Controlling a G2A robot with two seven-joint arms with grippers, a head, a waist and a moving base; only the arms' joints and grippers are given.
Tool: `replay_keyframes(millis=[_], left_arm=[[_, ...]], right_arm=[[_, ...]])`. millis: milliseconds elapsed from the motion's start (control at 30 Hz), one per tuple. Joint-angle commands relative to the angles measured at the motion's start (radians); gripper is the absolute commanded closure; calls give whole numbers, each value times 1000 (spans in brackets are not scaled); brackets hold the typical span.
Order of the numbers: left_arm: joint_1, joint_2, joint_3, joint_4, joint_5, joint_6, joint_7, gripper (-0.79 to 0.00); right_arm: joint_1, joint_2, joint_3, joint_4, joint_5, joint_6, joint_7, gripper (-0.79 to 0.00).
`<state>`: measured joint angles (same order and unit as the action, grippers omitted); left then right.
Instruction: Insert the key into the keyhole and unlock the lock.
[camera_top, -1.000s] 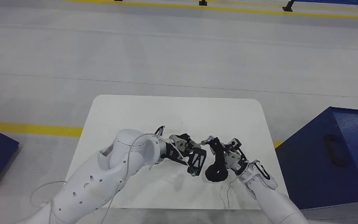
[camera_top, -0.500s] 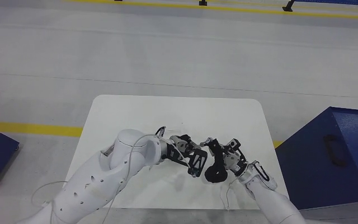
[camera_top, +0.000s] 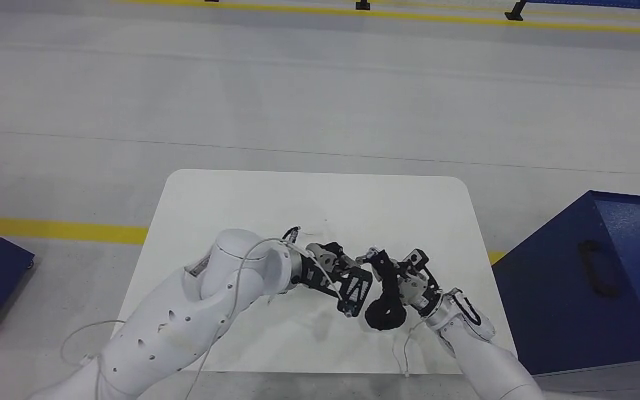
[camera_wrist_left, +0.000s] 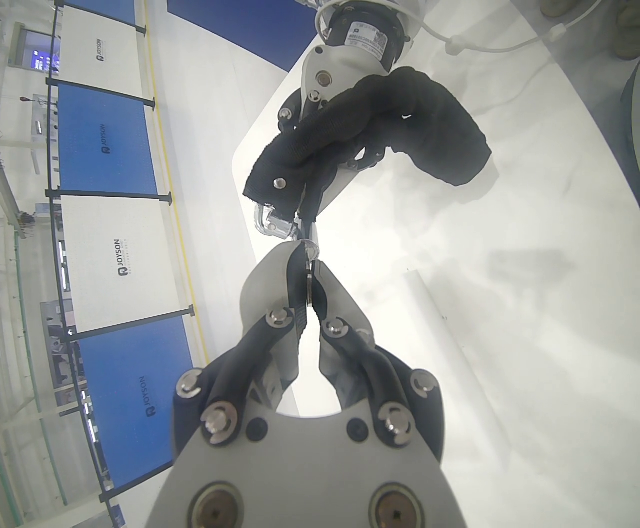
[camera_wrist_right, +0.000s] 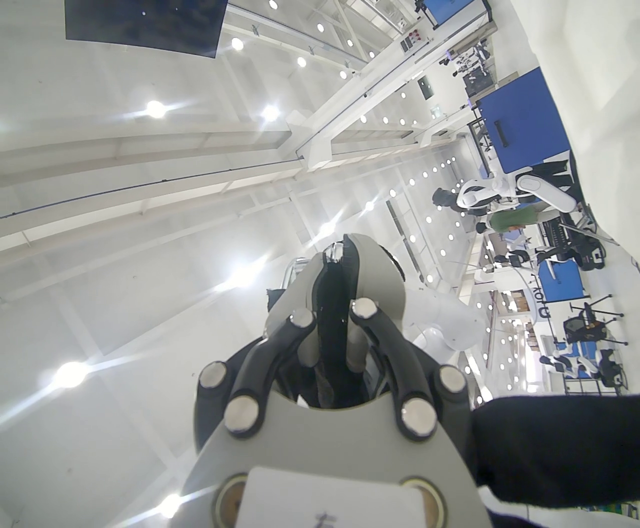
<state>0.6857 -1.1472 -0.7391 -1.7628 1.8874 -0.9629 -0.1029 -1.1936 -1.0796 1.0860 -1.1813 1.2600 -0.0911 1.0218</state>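
The white, round-cornered rectangular table stood on a pale grey floor crossed by a yellow line.

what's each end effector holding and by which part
Left end effector pinches the key by its head, blade toward the lock. Right end effector clamps the lock's black cloth sleeve, its loop sticking out.

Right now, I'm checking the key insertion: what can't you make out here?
Keyhole: left wrist view, hidden at the left gripper's fingertips.
Key tip: same view, lost where left gripper meets lock.
Lock body: right wrist view, behind that gripper's own fingers.
Key and lock: top view, too small.
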Motion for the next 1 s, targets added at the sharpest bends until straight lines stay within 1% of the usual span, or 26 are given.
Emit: replay_keyframes(millis=[0, 267, 333, 533, 567, 633, 667, 733, 800, 867, 967], left_arm=[[2, 0, -5, 1, -3, 3, -2, -785], [25, 10, -52, -36, 11, 23, 14, -785], [25, 10, -52, -36, 11, 23, 14, -785], [25, 10, -52, -36, 11, 23, 14, -785], [25, 10, -52, -36, 11, 23, 14, -785], [37, 11, -59, -24, -6, 33, 12, -785], [47, 11, -75, -6, -50, 30, 11, -785], [60, 9, -113, 15, -169, 28, 17, -785], [81, 4, -149, 58, -340, 48, -1, -785], [98, -4, -174, 86, -517, 96, -19, -785], [121, -16, -189, 150, -836, 137, -29, -785]], right_arm=[[1, -2, 4, 1, 3, 8, -3, 0], [2, -13, 28, 8, 33, 45, -49, 0], [3, -15, 33, 7, 48, 55, -70, 0], [3, -15, 33, 7, 48, 55, -70, 0], [3, -15, 35, 5, 43, 49, -73, 0], [-8, -14, 56, -18, -21, -71, -78, 0], [-20, -15, 62, -28, -36, -122, -76, 0], [-36, -18, 74, -44, -37, -186, -71, 0], [-46, -22, 86, -51, -46, -257, -72, 0], [-55, -28, 93, -53, -55, -331, -78, 0], [-64, -37, 98, -54, -37, -384, -83, 0]])
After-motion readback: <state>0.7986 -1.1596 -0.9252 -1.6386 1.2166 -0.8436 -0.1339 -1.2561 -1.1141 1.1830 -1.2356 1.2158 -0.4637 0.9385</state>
